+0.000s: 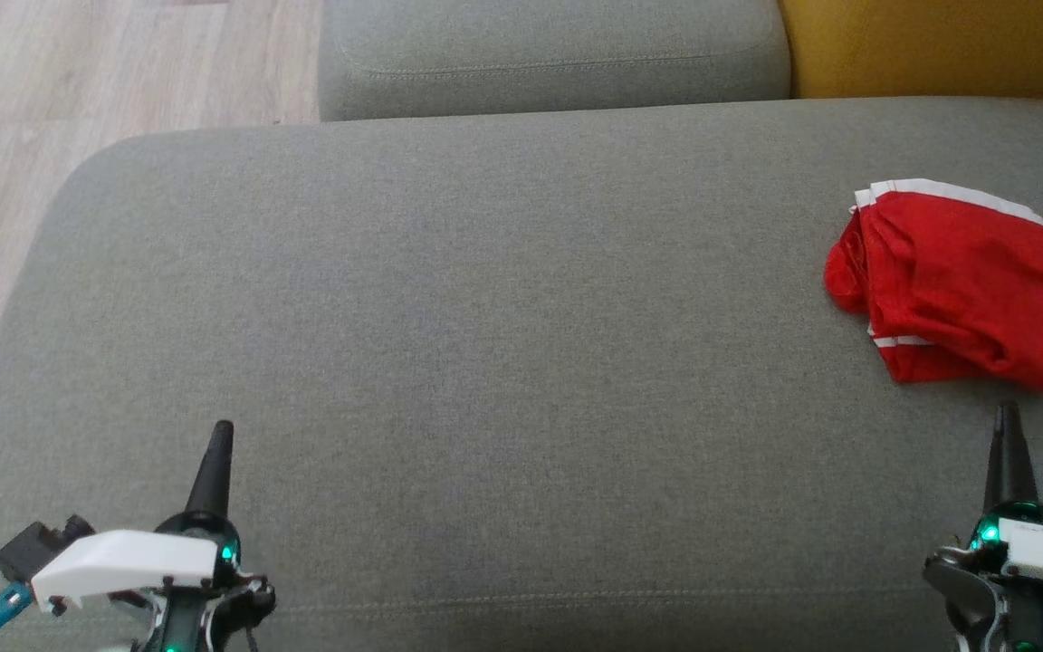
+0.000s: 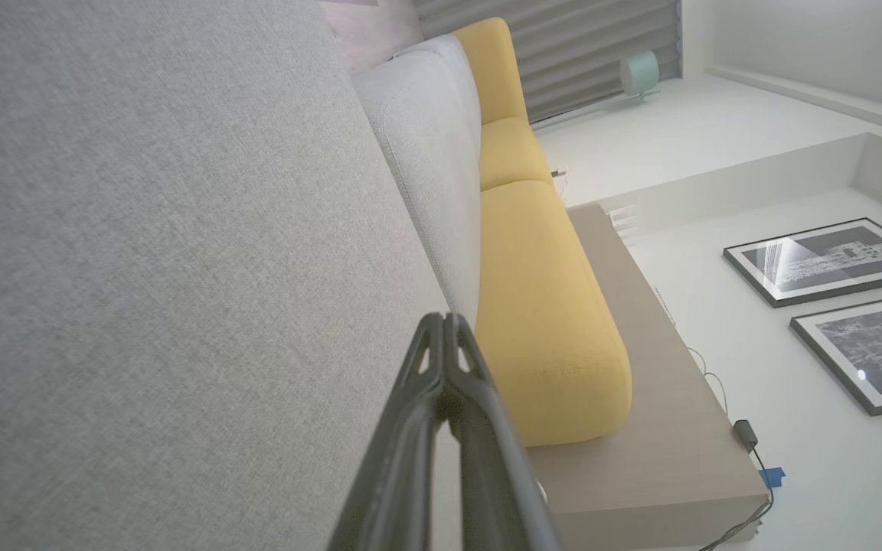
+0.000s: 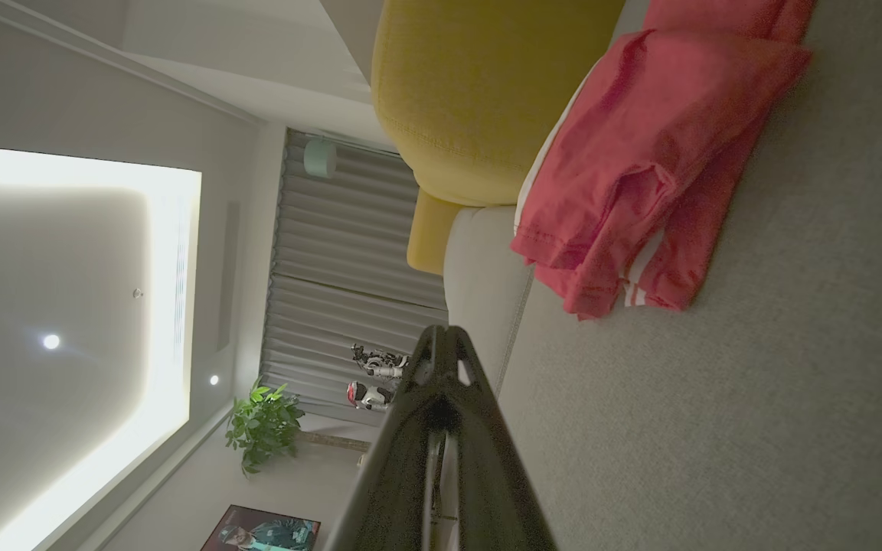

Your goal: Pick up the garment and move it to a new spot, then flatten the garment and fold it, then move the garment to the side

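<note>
Most of the grey seat cushion [image 1: 485, 317] lay bare, from its rounded left edge by the wooden floor [image 1: 78, 91] to its right end, where the garment [image 1: 956, 281] sat, just beyond the right gripper [image 1: 1007, 426]. Red with white trim, it was loosely folded and rumpled. The left gripper [image 1: 218, 444] and the right gripper were at the cushion's near edge, fingers pressed together, holding nothing.

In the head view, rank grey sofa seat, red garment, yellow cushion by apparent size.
1. Grey fabric sofa seat.
2. Crumpled red garment, white-trimmed.
3. Yellow fabric cushion, cropped by the frame; close to the garment.
</note>
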`<state>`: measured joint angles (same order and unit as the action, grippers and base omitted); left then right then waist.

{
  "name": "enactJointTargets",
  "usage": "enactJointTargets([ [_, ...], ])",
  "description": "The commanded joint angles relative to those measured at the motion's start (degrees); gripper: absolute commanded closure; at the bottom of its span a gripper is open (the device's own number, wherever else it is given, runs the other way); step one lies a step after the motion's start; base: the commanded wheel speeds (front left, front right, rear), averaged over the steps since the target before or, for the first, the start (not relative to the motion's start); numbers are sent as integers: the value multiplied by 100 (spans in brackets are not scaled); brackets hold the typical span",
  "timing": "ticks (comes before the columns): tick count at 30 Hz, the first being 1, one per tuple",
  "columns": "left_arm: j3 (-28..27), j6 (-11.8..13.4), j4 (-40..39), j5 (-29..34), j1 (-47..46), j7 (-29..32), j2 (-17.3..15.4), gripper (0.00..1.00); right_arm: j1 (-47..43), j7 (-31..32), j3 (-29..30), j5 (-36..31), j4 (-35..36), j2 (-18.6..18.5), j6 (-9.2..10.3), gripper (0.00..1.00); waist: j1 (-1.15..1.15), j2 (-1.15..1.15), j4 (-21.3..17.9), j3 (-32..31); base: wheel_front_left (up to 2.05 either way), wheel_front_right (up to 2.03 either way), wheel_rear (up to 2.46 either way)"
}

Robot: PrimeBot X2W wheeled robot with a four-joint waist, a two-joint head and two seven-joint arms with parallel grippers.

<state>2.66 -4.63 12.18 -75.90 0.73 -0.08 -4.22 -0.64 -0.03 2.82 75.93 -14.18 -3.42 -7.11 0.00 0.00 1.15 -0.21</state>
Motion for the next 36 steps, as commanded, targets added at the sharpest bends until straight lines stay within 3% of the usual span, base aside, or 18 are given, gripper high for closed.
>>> enactJointTargets([
  [1,-235,-77,-130,-203,-353,48,-65,100,339,61,-61,220,159,-119,-30,100,0,0,-8,3,0,0,0],
  [26,-675,-286,175,-1829,-671,462,-41,100,662,466,139,1816,30,-112,-37,100,0,0,-115,39,0,0,0],
  [36,-702,-286,176,-1807,-673,483,-21,100,664,487,165,1794,28,-93,-37,100,0,0,-115,39,0,0,0],
])
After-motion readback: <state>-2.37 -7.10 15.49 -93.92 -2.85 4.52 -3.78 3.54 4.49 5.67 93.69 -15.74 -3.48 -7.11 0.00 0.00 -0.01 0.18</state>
